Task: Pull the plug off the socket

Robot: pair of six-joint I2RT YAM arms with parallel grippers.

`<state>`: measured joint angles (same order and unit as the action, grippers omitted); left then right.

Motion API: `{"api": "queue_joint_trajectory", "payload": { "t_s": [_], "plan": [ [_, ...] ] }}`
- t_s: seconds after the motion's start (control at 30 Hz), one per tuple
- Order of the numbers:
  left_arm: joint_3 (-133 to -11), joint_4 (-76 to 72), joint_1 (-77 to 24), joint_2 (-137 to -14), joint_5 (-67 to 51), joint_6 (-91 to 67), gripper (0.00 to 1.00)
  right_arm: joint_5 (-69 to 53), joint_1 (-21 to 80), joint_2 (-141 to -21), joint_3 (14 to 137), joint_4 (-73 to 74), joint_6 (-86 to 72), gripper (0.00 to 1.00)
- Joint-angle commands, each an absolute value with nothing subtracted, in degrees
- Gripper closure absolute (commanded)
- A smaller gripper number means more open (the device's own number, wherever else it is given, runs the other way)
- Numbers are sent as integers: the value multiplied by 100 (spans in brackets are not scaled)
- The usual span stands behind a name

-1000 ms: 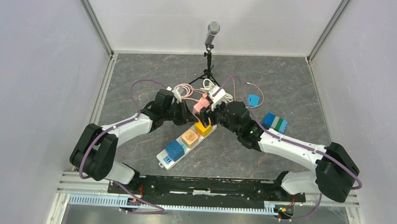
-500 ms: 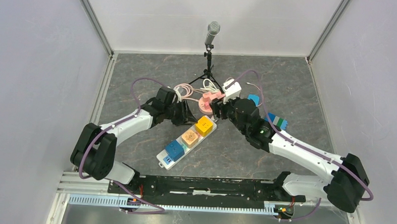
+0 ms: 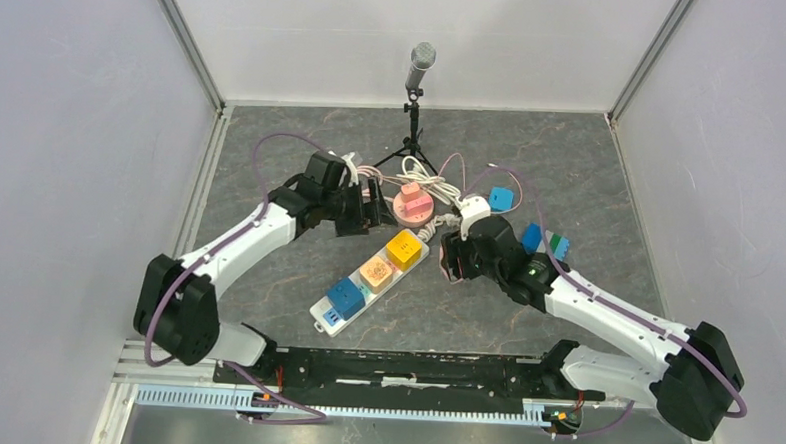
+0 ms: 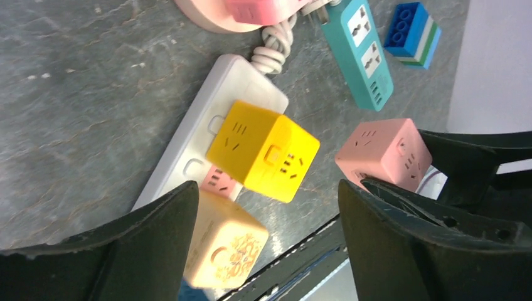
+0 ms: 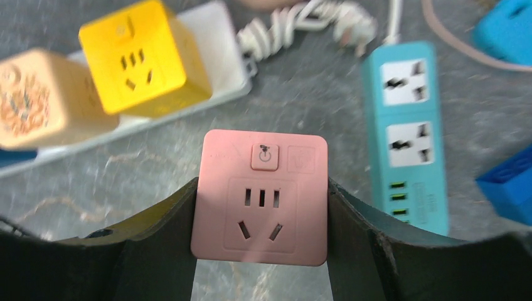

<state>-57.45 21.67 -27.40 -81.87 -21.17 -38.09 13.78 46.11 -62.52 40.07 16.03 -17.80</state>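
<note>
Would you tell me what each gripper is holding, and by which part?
The right gripper holds the pink cube by two opposite sides; the left gripper is open, holding nothing.

White power strip point(image 4: 235, 84), yellow cube point(image 4: 263, 150), pink cube plug point(image 5: 259, 197) — teal strip point(image 4: 361, 53), marbled grey table point(image 4: 75, 94)

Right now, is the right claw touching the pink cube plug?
Touching. Right wrist view: the pink cube plug sits between the fingers of the right claw, both pressed flat against its sides, no gap.
</note>
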Motion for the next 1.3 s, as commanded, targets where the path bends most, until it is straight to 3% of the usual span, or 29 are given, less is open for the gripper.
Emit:
{"api": "queue_joint_trajectory", "payload": {
  "t_s": [0.0, 0.1, 0.33, 0.43, 0.53, 0.6, 0.7, 0.87, 1.07, 1.27],
  "plan": [
    [-5691, 2788, -2733, -7469, -1654, -3241, 8, 22, 4572, -6233, 3890, 1576, -2132, 92],
    [-5487, 3015, -2734, -6898, -1225, -3193, 0, -199, 4567, -6169, 3540, 1400, -2376, 90],
    [-5371, 3646, -2725, -6066, -237, -2982, 0, 439, 4405, -6193, 3278, 1816, -2606, 85],
    [-5280, 3735, -2725, -5799, -68, -2972, 0, 866, 4369, -6099, 3256, 2058, -2692, 65],
    [-5115, 3769, -2725, -5570, 227, -3114, 0, 1206, 4359, -5890, 3165, 2163, -2726, 23],
    [-5019, 3830, -2724, -5379, 578, -3309, 0, 1282, 4359, -5695, 3154, 2240, -2682, 12],
    [-4801, 3580, -2719, -5031, 384, -3220, 0, 1286, 4386, -5280, 3125, 2328, -2660, 4],
    [-4777, 3559, -2722, -5215, -737, -2980, 0, 1059, 4394, -4615, 3001, 1909, -2603, 2],
    [-4459, 3441, -2725, -5456, -1261, -3056, 1, -198, 4649, -4675, 2751, -165, -2559, 2],
    [-4078, 2933, -2741, -5475, -1818, -3203, 2, 1003, 5693, -5901, 3570, -595, -1594, 4]
  ]
}}
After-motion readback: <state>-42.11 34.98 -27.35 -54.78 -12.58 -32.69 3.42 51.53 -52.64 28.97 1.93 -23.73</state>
